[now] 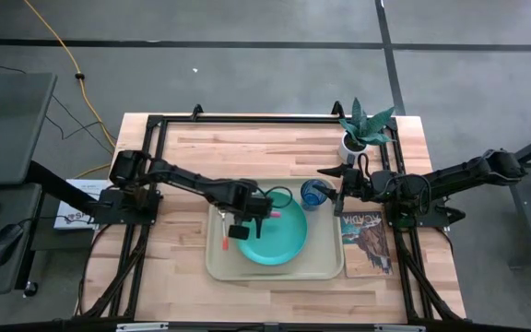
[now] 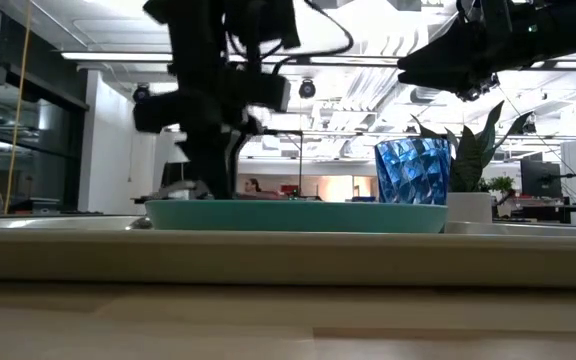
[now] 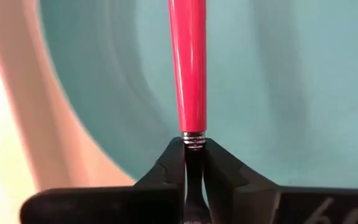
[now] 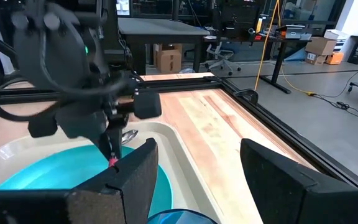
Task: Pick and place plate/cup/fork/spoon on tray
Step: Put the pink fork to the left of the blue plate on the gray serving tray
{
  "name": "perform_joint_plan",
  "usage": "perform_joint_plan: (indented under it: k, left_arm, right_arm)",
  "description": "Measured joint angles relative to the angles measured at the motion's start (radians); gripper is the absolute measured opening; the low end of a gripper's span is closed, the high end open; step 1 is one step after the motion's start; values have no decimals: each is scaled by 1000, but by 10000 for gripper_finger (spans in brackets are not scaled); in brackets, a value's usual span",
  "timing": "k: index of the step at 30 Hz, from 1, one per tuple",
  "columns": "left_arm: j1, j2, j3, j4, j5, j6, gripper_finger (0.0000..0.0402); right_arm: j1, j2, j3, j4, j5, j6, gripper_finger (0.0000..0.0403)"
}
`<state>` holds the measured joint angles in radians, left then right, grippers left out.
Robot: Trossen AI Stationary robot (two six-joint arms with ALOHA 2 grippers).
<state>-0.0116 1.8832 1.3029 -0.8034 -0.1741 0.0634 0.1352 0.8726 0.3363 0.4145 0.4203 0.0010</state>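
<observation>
Left gripper (image 3: 193, 163): your jaws are pinching the fork (image 3: 190, 68) at its metal neck, over the plate's (image 1: 279, 242) 9 o'clock side.
Right gripper (image 4: 197, 180): your jaws are standing spread, holding nothing, just above the cup (image 1: 315, 194).
Cup: sitting at the tray's (image 1: 325, 270) 1 o'clock corner.
Spoon (image 1: 224, 238): lying on the tray at the plate's 9 o'clock.
</observation>
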Motion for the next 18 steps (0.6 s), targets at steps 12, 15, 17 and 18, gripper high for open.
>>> perform_joint_plan:
  k: [12, 15, 17, 18]
  left_arm:
    - [-28, -144, 47, -110, -17, -18, 2]
    - [-31, -261, -41, 18, 1, -33, 1]
    - [-31, -342, -114, 142, 41, -44, 1]
    - [-30, -382, -156, 217, 61, -55, 1]
  right_arm:
    - [0, 1, -1, -7, -6, 2, 220]
    - [0, 7, -1, 10, -13, 1, 220]
    - [0, 17, -1, 36, -44, 1, 220]
    - [0, 21, -1, 44, -71, 1, 220]
